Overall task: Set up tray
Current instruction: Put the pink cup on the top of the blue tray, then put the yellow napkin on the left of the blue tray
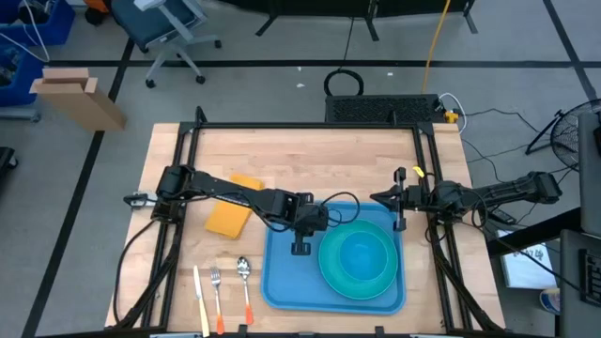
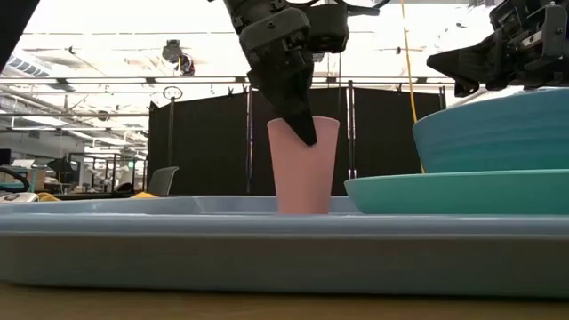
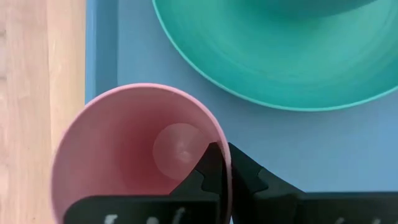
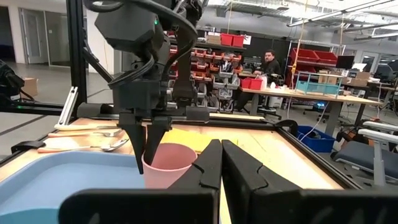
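Left end effector [image 3: 221, 168] pinches smooth pink cup [image 3: 134, 155] rim.

A smooth, matt plastic tray [image 1: 282, 272] lies on a pale butcher-block wood table [image 1: 282, 155]. The pink cup [image 2: 303, 164] and turquoise plate [image 3: 292, 68] look like smooth plastic with a soft sheen. The spoon [image 1: 243, 268] bowl shines like metal.

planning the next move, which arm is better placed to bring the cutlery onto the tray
Left. The fork, spoon and knife lie on its side, beside the tray; the right gripper is across it.
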### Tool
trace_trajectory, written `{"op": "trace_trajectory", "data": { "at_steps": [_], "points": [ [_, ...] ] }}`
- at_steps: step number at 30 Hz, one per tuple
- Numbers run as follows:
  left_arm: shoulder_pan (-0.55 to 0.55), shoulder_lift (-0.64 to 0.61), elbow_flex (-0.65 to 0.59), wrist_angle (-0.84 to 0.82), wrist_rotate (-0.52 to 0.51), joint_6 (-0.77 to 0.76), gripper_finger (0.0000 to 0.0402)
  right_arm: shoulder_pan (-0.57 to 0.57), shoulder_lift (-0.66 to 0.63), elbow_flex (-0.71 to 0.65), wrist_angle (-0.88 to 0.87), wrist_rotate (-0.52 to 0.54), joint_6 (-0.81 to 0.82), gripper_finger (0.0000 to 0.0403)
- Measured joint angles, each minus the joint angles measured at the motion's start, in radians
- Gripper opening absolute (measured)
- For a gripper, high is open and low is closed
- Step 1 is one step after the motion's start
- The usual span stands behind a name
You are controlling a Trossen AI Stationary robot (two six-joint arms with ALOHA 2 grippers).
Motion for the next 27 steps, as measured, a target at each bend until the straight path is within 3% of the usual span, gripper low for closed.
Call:
{"op": "trace_trajectory", "data": {
  "at_steps": [5,11,18,22,27],
  "points": [
    [0.001,0.002,-0.002,0.031,0.009,-0.001,0.0024,0.0,0.0,0.0,0.002,0.0,0.0,0.0],
    [0.001,-0.001,-0.009,0.029,0.067,0.018,0.0092,0.0,0.0,0.0,0.003,0.0,0.0,0.0],
    [0.002,-0.01,0.004,0.007,0.058,0.006,0.0173,0.0,0.0,0.0,0.003,0.0,-0.004,0.0],
    [0.002,-0.014,0.089,-0.077,0.014,0.022,0.0212,0.0,0.0,0.0,0.003,0.0,-0.008,0.0],
    [-0.018,-0.016,0.286,-0.328,-0.011,0.078,0.0251,0.0,0.0,0.0,0.003,-0.001,-0.008,0.0]
  ]
}}
